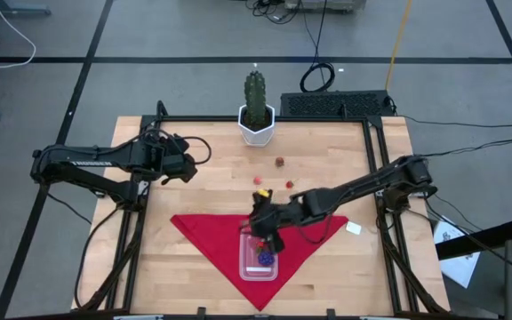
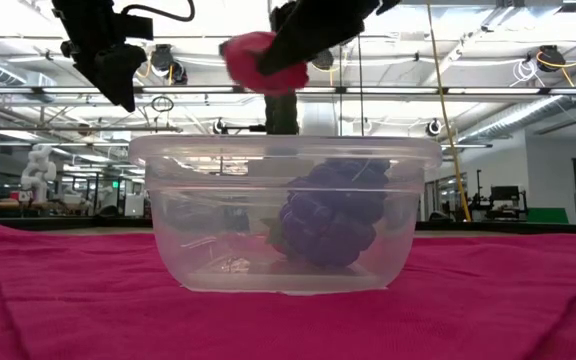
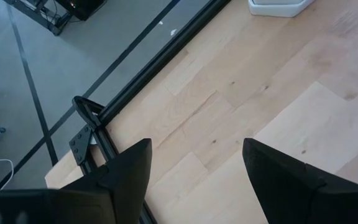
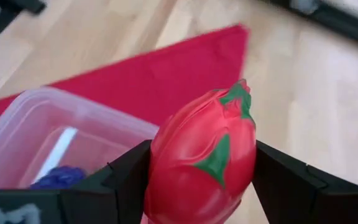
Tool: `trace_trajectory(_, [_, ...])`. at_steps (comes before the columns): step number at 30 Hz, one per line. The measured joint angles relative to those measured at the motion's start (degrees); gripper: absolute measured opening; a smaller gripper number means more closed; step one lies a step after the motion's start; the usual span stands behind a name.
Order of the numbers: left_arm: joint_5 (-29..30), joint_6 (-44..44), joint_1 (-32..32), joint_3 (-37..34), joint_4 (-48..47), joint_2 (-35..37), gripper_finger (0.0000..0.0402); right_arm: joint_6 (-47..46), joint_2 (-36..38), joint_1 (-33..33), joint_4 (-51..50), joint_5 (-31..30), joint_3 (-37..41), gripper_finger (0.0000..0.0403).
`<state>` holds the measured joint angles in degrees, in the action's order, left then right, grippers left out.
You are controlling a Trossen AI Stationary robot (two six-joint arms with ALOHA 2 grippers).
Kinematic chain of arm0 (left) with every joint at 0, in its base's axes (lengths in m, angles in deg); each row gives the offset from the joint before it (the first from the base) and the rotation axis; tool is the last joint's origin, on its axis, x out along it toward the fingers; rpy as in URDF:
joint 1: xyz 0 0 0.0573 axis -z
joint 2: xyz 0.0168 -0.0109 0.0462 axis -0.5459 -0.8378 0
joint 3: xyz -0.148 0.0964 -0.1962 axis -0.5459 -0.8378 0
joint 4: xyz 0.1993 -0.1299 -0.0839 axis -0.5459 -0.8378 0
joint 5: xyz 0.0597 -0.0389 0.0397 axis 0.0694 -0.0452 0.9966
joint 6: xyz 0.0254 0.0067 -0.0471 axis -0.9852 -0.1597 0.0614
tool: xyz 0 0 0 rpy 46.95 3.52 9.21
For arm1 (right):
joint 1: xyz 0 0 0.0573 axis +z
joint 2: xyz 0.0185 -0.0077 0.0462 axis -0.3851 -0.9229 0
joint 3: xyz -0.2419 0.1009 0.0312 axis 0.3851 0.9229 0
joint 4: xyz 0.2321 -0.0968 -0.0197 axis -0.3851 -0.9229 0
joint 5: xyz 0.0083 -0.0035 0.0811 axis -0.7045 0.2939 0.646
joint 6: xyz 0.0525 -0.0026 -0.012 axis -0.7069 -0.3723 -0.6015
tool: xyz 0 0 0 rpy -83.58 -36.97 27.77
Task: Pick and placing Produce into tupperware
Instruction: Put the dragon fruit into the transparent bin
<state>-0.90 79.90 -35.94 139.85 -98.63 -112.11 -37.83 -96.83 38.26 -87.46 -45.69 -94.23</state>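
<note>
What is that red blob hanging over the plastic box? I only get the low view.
Observer: A red toy fruit with green leaf tips, clamped by the right gripper.
Visitor: What's the purple thing inside?
Observer: A bumpy purple toy berry, alone in the clear container.
Visitor: Any more food around?
Observer: Three small pieces on the wooden table, beyond the red cloth.

One clear container [image 1: 259, 258]. One red cloth [image 1: 212, 233]. One cactus in a white pot [image 1: 256, 111]. Two arms, so two grippers: left [image 1: 204, 149], right [image 1: 265, 233]. Produce, five seen: one purple piece [image 2: 333, 212] in the container, one red fruit [image 4: 204, 165] in the right gripper, three small red pieces [image 1: 279, 162] loose on the table.
</note>
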Motion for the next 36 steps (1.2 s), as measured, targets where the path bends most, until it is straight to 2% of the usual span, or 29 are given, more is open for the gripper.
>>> trace_trajectory(6, [-0.89, 0.04, 0.0, 0.0, 0.0, 0.0, 0.0257, -7.35, -7.09, 3.91, -3.75, 0.1, -7.25, 0.0238])
trace_trajectory(14, [-4.3, 0.13, 0.0, 0.0, -0.04, -0.02, 0.0257, -13.48, -13.5, 7.04, -5.32, 0.33, -10.47, 0.0238])
trace_trajectory(25, [-5.7, 0.13, 0.31, 0.0, -0.05, 0.0, 0.0257, -15.03, -14.43, 5.35, -9.83, 0.48, -10.37, 0.0238])
trace_trajectory(31, [-5.6, 0.11, 0.31, 0.0, -0.06, 0.0, 0.0257, -16.94, -14.39, 3.94, -10.36, 4.93, -10.37, 0.0238])
trace_trajectory(36, [-5.45, -0.05, 0.31, 0.0, -0.04, 0.0, 0.0257, -17.19, -14.39, 3.83, -10.64, 4.96, -10.37, 0.0238])
